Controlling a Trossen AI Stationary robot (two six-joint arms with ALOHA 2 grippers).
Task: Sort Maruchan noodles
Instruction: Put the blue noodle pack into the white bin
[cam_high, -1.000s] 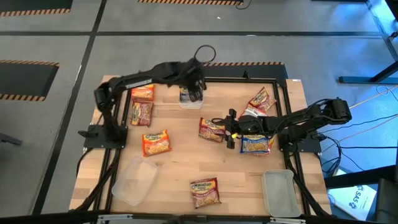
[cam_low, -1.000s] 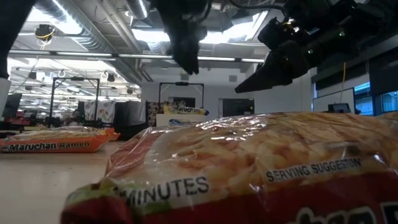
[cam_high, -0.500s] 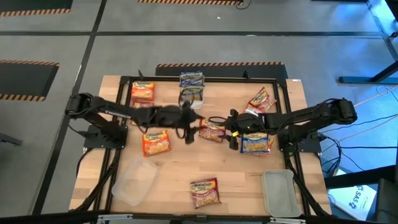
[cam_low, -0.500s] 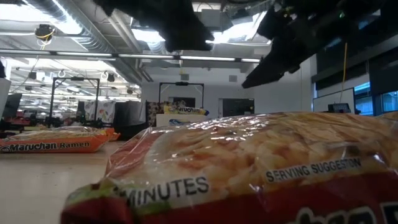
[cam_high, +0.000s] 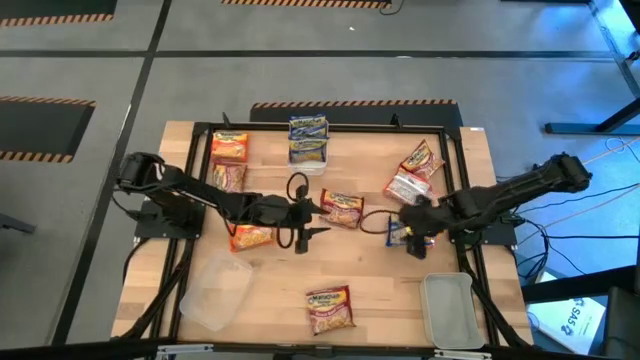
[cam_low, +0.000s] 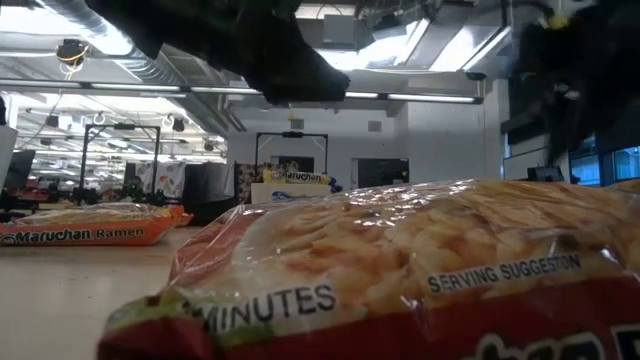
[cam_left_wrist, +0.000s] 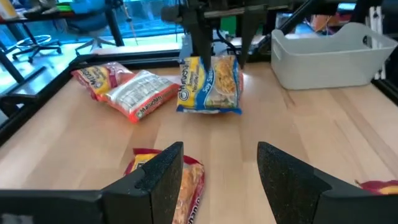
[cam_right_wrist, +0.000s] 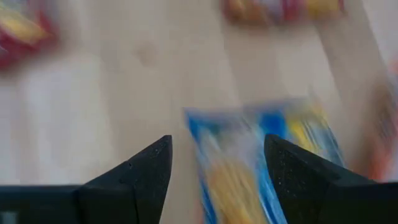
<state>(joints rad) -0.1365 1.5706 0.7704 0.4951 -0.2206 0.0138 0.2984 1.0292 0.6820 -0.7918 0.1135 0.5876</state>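
Packets: we count approx. eight flat Maruchan noodles packs w/ yellow noodle photos, spread over the wooden table (cam_high: 380, 290).
Blue packs: two stacked at far edge (cam_high: 308, 138); one under right gripper (cam_high: 416, 240), near the table's right side.
Orange packs: far-left corner (cam_high: 230, 147); another by left arm (cam_high: 252, 237).
Red packs: one mid-table (cam_high: 342, 208), just beside left gripper (cam_high: 309, 220); one at near edge (cam_high: 329, 306); pair at right-far (cam_high: 415, 170).
Left gripper: fingers apart, empty.
Right gripper: fingers spread over blue pack; we can't tell if touching.
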